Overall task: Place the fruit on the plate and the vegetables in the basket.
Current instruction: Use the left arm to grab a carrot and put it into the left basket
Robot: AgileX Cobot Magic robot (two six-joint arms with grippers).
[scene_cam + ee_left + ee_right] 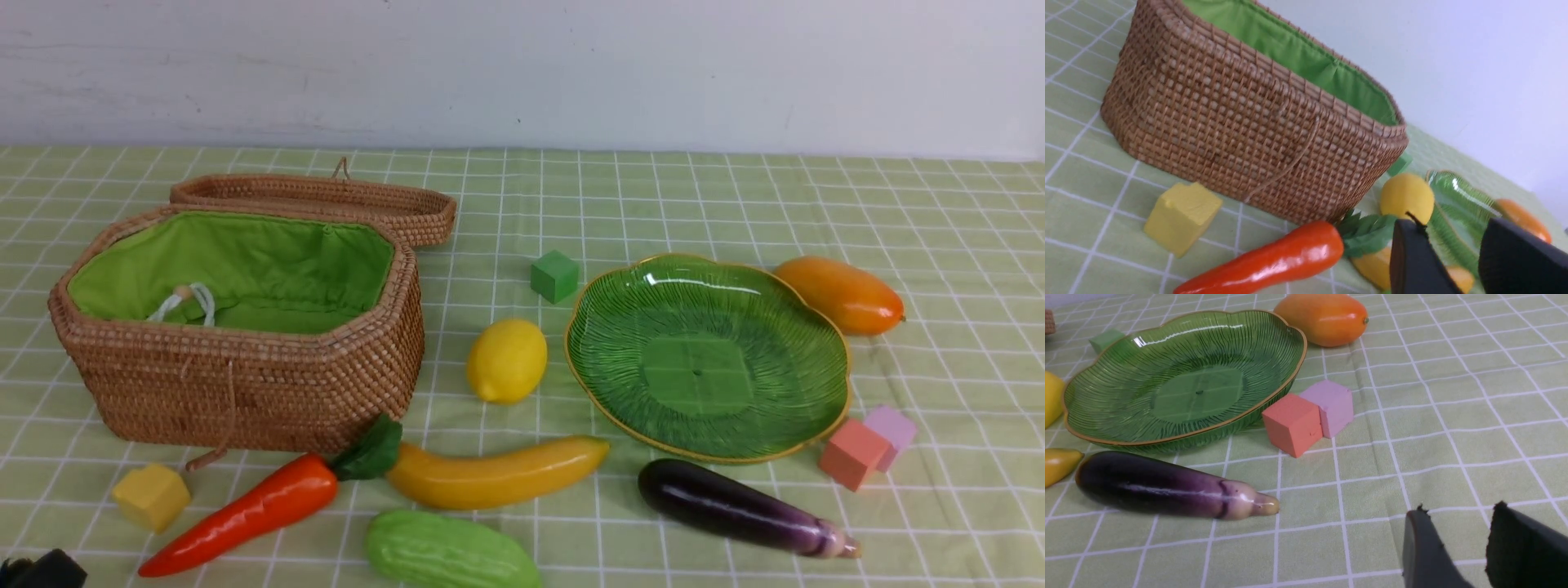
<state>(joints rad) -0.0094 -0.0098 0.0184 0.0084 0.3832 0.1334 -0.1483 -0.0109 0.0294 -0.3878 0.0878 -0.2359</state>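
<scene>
Left gripper (1449, 232): jaws partly apart, nothing between them, above the cloth at the near left. Right gripper (1457, 522): jaws likewise apart and empty, near right, just past the eggplant's (1163, 491) pale tip.

Status: nothing sorted yet. Judged step is the first pick, left arm on the carrot (245, 510), the closest vegetable to it.

Notes for the pick:
- The carrot lies slantwise, tip toward the near edge. Its leaf top is close against the basket's (245, 384) near corner and just beside the banana's (498, 474) end; contact cannot be told.
- Close across the orange body about mid-length, jaws square to its long axis. The surface is glossy and tapered, so a grip near the tip would likely slip.
- Stay clear of the yellow cube (151, 496) beside it.
- Lift above the rim before crossing, then release low over the lining.

Other pieces: gourd (449, 554) nearest the edge, lemon (506, 361) between basket and plate (702, 359), mango (841, 294) beyond the plate's far right rim.

Containers:
- Plate: bare, with orange cube (851, 454) and pink cube (891, 429) just beside its near right rim and green cube (554, 276) at its far left.
- Basket: open, lid (326, 200) tipped back behind it. Only the green lining and drawstring (188, 302) show inside.
</scene>
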